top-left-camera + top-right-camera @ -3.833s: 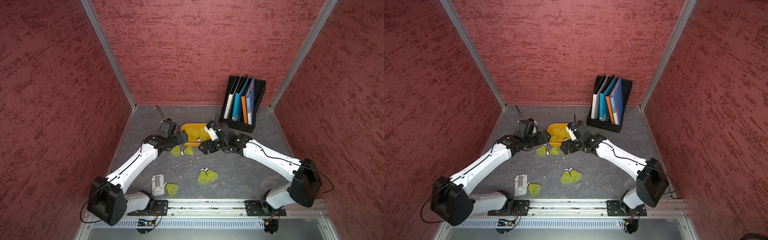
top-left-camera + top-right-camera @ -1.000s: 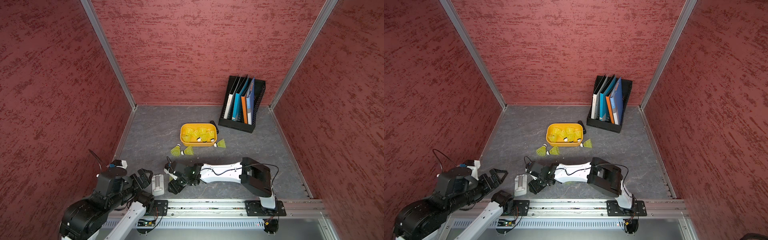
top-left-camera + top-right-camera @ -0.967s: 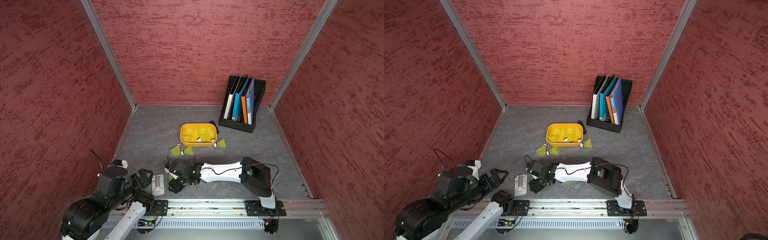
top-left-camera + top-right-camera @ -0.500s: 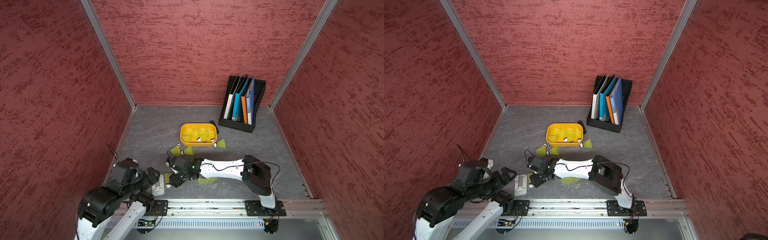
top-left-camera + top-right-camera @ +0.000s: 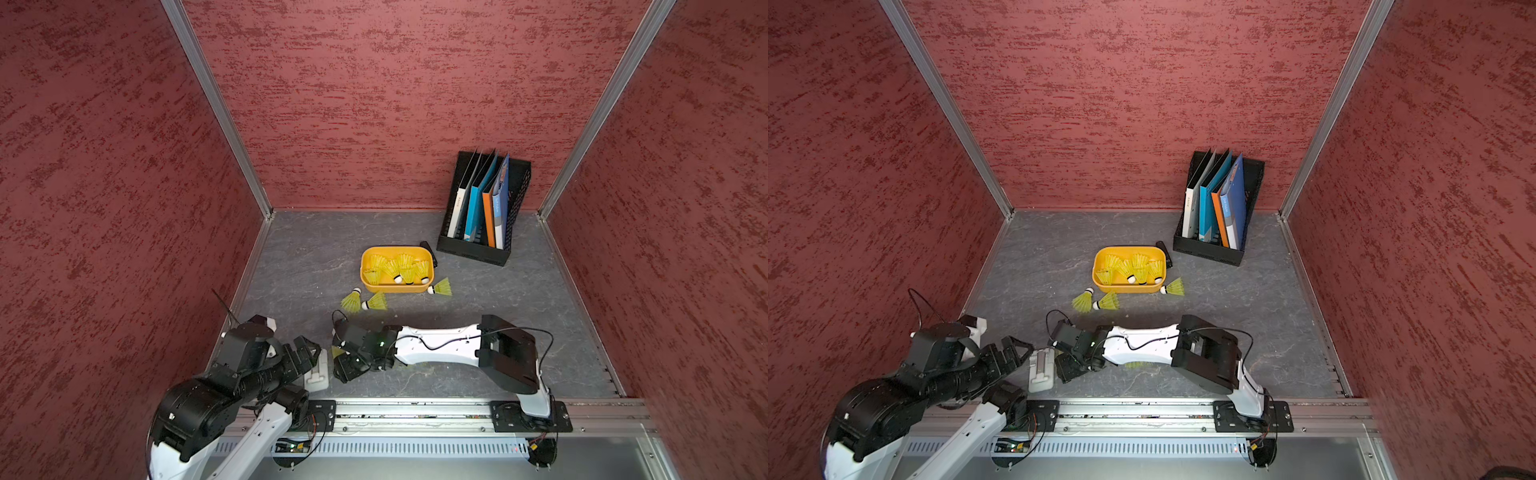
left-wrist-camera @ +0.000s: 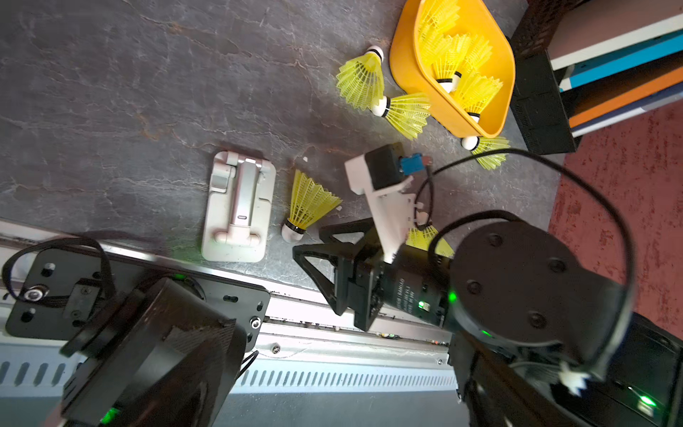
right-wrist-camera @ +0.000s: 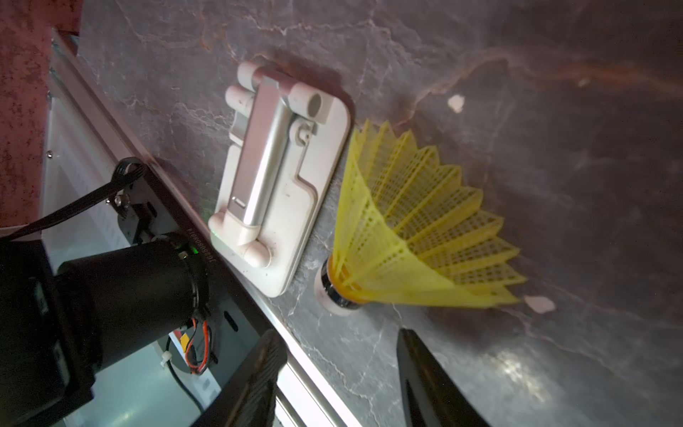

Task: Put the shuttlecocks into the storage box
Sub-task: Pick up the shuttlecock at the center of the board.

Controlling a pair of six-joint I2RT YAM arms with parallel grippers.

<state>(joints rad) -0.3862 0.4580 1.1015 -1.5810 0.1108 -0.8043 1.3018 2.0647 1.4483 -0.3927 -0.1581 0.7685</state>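
Beside the flat white plastic stand (image 7: 273, 185) lay one yellow-green plastic shuttlecock (image 7: 406, 236), just past the right claw (image 7: 340, 373), which was spread and empty. On the stand's other side, the left claw (image 5: 311, 353) was spread wide too.

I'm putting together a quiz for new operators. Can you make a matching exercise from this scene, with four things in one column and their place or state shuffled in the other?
Things
1. storage box
2. phone stand
3. file rack
4. right gripper

Place or state
A. lies flat beside the front rail
B. open, one shuttlecock lying just ahead of it
C. holds several shuttlecocks
D. holds folders, near the back wall

Pairs: 1-C, 2-A, 3-D, 4-B
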